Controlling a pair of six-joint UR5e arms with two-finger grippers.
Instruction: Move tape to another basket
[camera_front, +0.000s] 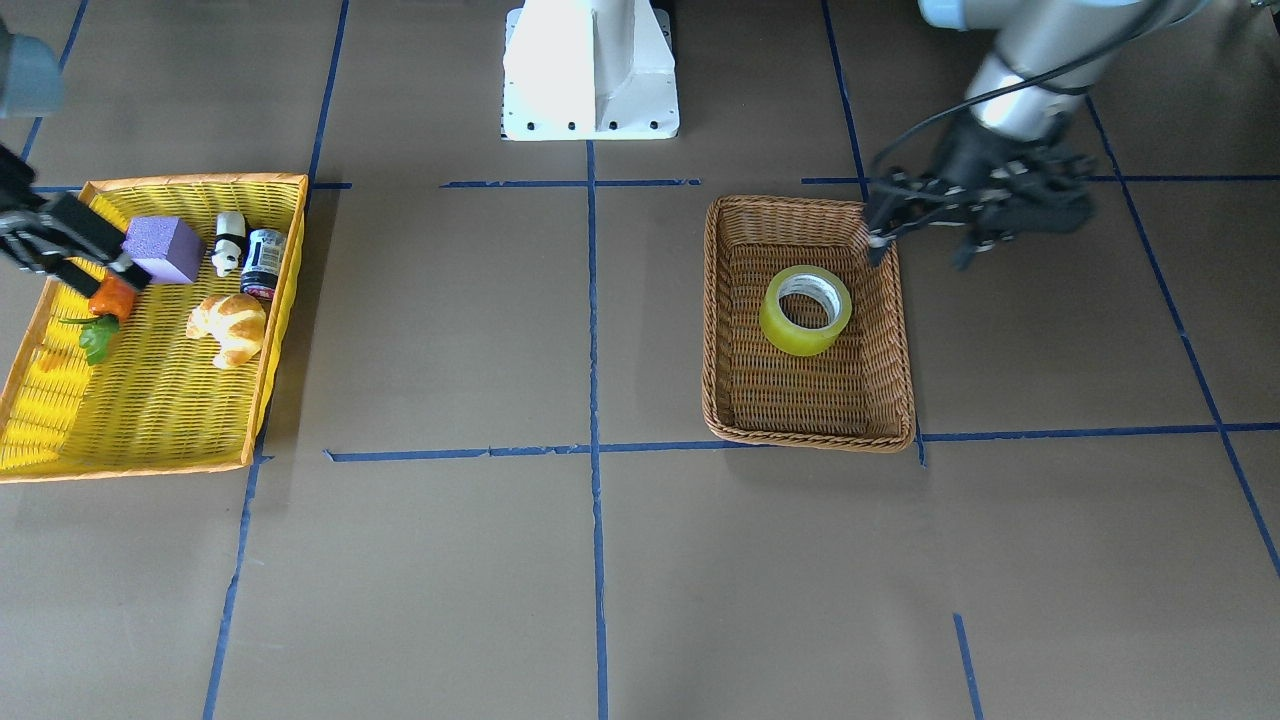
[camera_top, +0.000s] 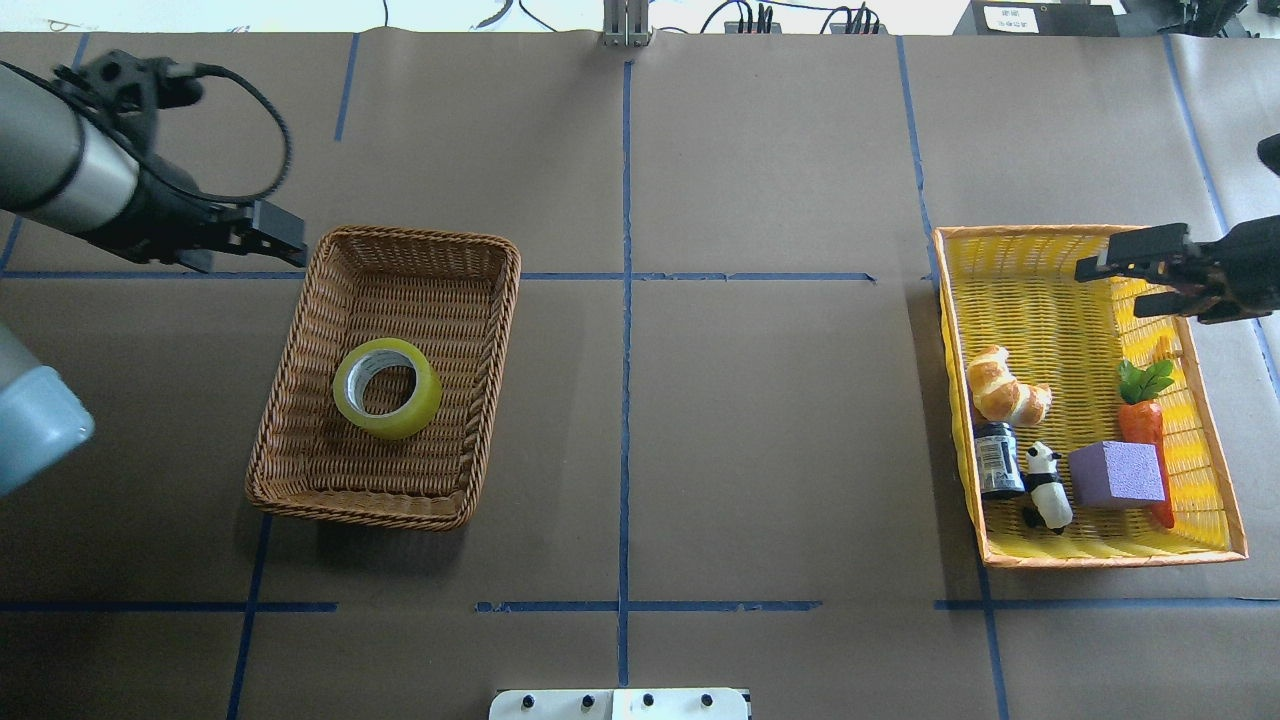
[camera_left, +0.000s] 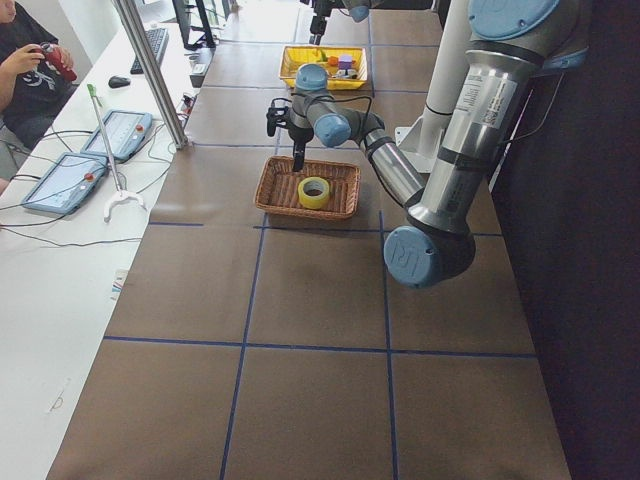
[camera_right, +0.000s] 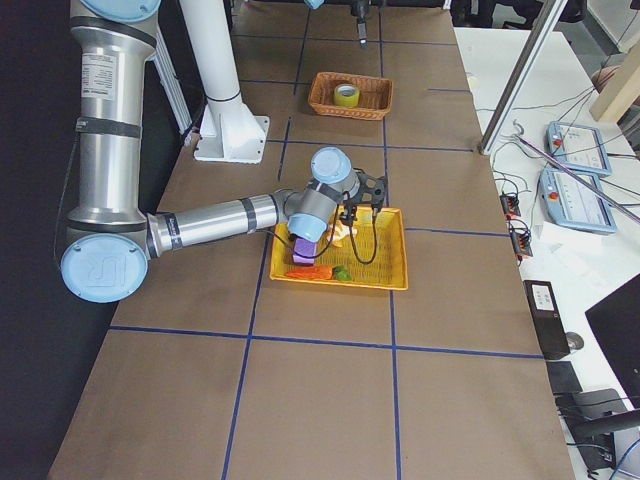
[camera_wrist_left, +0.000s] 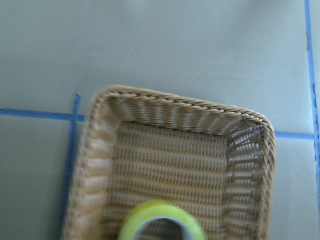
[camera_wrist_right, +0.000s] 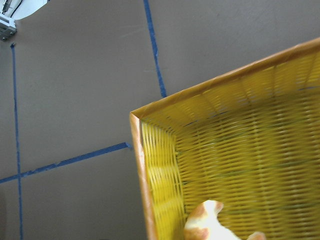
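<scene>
Tape (camera_top: 400, 420): glossy, translucent yellow-green plastic film on a matt white-grey core. Basket (camera_top: 300, 380): rough brown woven wicker with a braided rim. Yellow basket (camera_top: 1050, 300): smooth woven strands, slightly shiny, with an orange rim. Table (camera_top: 760, 420): matt brown paper, smooth, crossed by blue tape lines (camera_top: 625, 400). Purple block (camera_top: 1117, 475): matt, foam-like. Left arm (camera_top: 55, 170): satin metal tube with a pale blue plastic cap.
</scene>
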